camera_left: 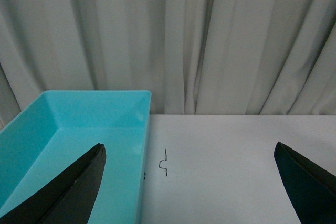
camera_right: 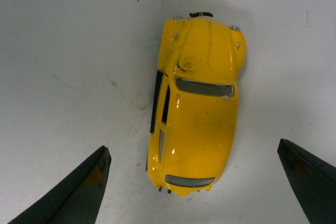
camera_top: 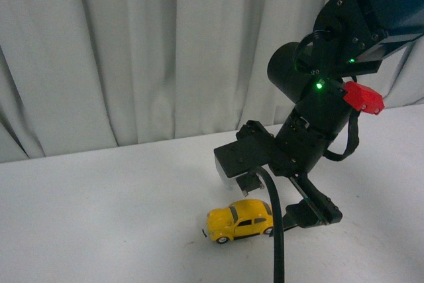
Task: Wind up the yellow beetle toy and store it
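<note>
Left pincer (camera_left: pixel 188 146) hangs released near a teal bin (camera_left: pixel 63 124). On the tabletop (camera_top: pixel 99 197) sits the yellow beetle toy (camera_top: pixel 240 220), below the right pincer (camera_right: pixel 192 145), also spread wide. It looks light, stiff, glossy, probably slippery; best gripped across its doors.

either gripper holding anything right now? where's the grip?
Nothing held. The right gripper is open over the toy car, not touching it; left gripper open and empty.

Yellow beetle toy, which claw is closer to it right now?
Right. The right claw hangs open directly over the yellow beetle toy; the left claw is open near a turquoise bin, the toy outside its view.
</note>
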Tool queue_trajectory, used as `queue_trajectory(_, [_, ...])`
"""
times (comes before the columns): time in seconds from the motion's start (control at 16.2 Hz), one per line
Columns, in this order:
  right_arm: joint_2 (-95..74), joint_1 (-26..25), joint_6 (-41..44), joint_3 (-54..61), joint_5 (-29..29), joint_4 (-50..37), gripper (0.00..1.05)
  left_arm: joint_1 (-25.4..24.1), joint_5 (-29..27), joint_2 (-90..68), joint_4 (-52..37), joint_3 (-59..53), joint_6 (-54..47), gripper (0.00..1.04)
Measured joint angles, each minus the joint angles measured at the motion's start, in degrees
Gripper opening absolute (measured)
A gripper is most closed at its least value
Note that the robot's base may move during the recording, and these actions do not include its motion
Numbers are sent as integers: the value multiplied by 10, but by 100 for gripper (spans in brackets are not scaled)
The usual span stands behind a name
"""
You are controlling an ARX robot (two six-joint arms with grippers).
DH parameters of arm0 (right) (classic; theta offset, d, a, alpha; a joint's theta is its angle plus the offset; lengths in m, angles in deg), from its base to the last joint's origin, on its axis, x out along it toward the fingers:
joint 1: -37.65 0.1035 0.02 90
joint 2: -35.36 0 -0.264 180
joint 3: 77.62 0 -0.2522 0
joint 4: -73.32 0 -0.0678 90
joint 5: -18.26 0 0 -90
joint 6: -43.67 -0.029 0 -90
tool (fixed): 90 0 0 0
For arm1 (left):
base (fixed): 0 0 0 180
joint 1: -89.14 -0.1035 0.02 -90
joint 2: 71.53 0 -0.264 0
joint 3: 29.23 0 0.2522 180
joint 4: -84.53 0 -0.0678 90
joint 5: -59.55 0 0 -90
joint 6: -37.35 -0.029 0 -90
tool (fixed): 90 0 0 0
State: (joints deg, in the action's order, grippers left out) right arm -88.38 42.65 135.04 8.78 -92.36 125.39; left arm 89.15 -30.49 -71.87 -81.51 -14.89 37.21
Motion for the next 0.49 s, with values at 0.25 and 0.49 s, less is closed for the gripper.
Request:
queue_trajectory(0.25, [-38,18,0,-28,45,13,98,0,0,0,0,0,0,98])
queue_trajectory(0.49, [-49,36,-18,-47,46,19,98,0,0,0,0,0,0,98])
